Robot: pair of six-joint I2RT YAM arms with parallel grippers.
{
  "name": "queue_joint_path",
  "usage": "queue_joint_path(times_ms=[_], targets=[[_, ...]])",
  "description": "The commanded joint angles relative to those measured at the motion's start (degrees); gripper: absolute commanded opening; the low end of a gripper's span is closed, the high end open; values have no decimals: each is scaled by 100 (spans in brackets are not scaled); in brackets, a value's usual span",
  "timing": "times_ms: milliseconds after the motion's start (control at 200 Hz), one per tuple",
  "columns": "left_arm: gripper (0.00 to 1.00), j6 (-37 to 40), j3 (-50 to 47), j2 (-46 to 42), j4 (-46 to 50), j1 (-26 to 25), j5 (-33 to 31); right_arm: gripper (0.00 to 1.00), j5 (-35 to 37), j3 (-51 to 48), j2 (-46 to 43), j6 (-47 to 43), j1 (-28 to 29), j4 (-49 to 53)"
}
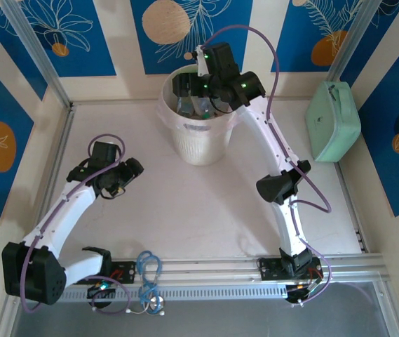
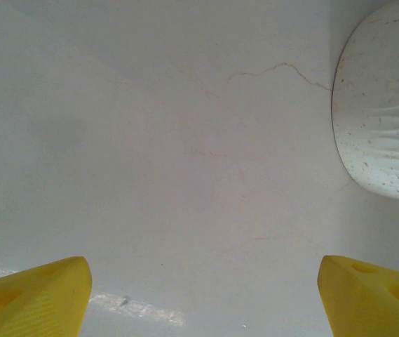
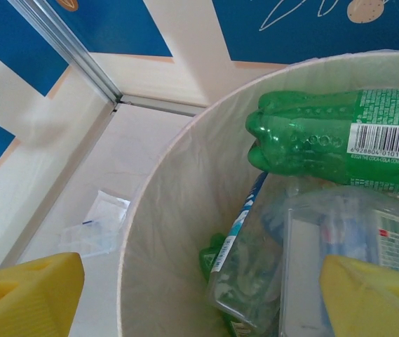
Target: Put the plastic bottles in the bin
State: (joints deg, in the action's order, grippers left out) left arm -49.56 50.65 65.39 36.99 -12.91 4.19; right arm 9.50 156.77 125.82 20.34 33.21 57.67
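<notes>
From above, the right pincer (image 1: 203, 95) hung over the bin (image 1: 198, 144), its arm stretched far forward. The left pincer (image 1: 122, 181) hovered low over the surface (image 1: 206, 210), arm folded.

At the left wrist, the jaws stood released and empty, with the bin wall just beside.

At the right wrist, the jaws were released above the plastic bottles (image 3: 332, 137) heaped inside the bin, so the task looked nearly finished.

The pale table (image 1: 185, 210) carries the bin (image 1: 200, 146) at the back — a mint-green case (image 1: 334, 119) sits at its right edge.

The green bottle (image 3: 304, 137) label reads "THE COCA-COLA COMPANY".
</notes>
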Motion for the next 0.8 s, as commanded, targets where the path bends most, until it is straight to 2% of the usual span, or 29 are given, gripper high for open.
queue_joint_path(times_ms=[0, 160, 295, 430, 530, 545, 560, 590, 660, 695, 720, 730, 760, 795], targets=[[84, 137, 363, -84, 105, -177, -270, 87, 169, 166, -440, -20, 127, 171], [86, 772, 881, -213, 242, -486, -866, 87, 559, -269, -1235, -45, 452, 312], [89, 1366, 1316, -383, -72, -614, -1014, 88, 1080, -1629, -2410, 50, 842, 328], [91, 2107, 1614, -629, -547, -661, -1350, 89, 1637, -4281, -4079, 528, 1176, -121], [91, 2699, 1365, -943, -1225, -670, -1931, 94, 2073, -6433, -5478, 1153, 1254, -470], [93, 2794, 1296, -981, -1342, -676, -2033, 95, 2147, -6729, -5672, 1264, 1242, -482], [99, 2888, 1214, -1016, -1461, -671, -2122, 97, 2207, -7020, -5865, 1371, 1234, -480], [100, 3072, 1061, -1047, -1661, -673, -2394, 100, 2271, -7570, -6229, 1573, 1204, -463], [100, 3101, 534, -944, -2084, -673, -3140, 99, 2603, -8895, -7030, 2795, 1051, -285], [100, 3476, 164, -899, -2371, -670, -3087, 96, 2907, -9553, -7494, 3652, 1000, -99], [100, 3822, -101, -900, -2655, -676, -2969, 97, 3172, -10107, -7847, 3952, 977, -75], [100, 3928, -212, -904, -2794, -678, -2926, 100, 3247, -10303, -8008, 3980, 970, -97], [100, 4311, -531, -930, -3210, -675, -2826, 99, 3445, -10887, -8498, 3906, 965, -266], [100, 4527, -849, -969, -3590, -675, -2921, 99, 3477, -11510, -9116, 3444, 952, -651]])
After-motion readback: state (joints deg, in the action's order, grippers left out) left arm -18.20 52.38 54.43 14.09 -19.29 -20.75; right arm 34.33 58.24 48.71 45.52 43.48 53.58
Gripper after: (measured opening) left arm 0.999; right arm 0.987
